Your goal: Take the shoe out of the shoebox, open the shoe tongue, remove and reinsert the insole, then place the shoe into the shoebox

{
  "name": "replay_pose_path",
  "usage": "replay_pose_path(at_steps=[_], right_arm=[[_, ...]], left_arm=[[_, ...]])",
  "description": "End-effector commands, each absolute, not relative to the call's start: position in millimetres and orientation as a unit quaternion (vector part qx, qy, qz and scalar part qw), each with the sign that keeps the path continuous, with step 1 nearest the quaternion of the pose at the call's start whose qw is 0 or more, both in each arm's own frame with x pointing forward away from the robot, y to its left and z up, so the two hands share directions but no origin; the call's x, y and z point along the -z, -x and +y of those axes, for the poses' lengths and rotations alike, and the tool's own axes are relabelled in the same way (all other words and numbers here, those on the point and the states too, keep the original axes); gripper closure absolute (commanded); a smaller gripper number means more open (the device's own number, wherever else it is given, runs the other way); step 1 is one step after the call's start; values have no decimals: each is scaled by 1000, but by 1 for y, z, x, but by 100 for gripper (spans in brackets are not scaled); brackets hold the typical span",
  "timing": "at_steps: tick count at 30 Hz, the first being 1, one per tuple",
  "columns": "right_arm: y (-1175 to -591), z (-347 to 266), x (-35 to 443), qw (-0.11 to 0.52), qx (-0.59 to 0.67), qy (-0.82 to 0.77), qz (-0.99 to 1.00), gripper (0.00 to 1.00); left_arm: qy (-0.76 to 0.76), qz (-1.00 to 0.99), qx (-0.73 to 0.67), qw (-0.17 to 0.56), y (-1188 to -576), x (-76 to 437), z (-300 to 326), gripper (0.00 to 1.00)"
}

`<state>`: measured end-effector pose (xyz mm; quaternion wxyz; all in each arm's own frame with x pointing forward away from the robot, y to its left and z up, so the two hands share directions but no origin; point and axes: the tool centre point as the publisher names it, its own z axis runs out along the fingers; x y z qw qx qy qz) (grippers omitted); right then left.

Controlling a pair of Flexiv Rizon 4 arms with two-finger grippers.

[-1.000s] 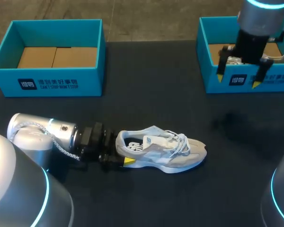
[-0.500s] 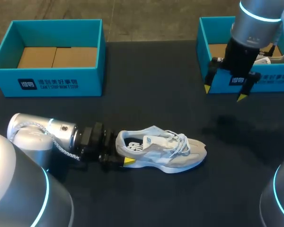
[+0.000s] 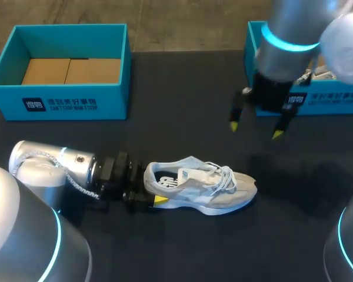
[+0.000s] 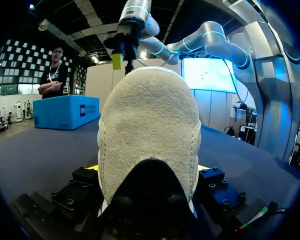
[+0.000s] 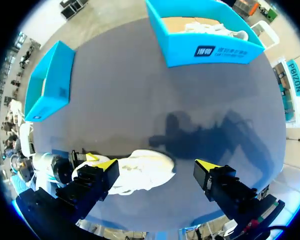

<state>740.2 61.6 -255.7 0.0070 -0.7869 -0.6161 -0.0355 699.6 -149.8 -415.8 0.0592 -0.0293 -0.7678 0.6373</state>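
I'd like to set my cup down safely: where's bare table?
Bare table lies between the left box and right box, and on the robot's side of the shoe. Crowded: the heel in the left gripper, and under the right gripper.

the right gripper has left the right shoebox and swung toward the shoe.

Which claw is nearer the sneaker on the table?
Left. The left claw grips the sneaker by its heel; the right claw hangs open above the table, apart from it, toward the far-right shoebox.
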Motion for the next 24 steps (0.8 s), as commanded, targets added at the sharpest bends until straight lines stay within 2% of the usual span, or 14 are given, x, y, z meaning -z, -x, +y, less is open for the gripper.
replay_pose_path(at_steps=[1, 8, 13, 24], right_arm=[[-722, 100, 262, -31, 30, 793, -608, 0], [-696, 127, 269, -31, 41, 786, -616, 0], [-691, 145, 274, 44, 33, 766, -640, 0], [-691, 145, 274, 44, 33, 766, -640, 0]], left_arm=[[29, -769, -636, 60, -698, 419, -152, 100], [29, -769, -636, 60, -698, 419, -152, 100], [29, -769, -636, 60, -698, 419, -152, 100], [29, -769, -636, 60, -698, 419, -152, 100]])
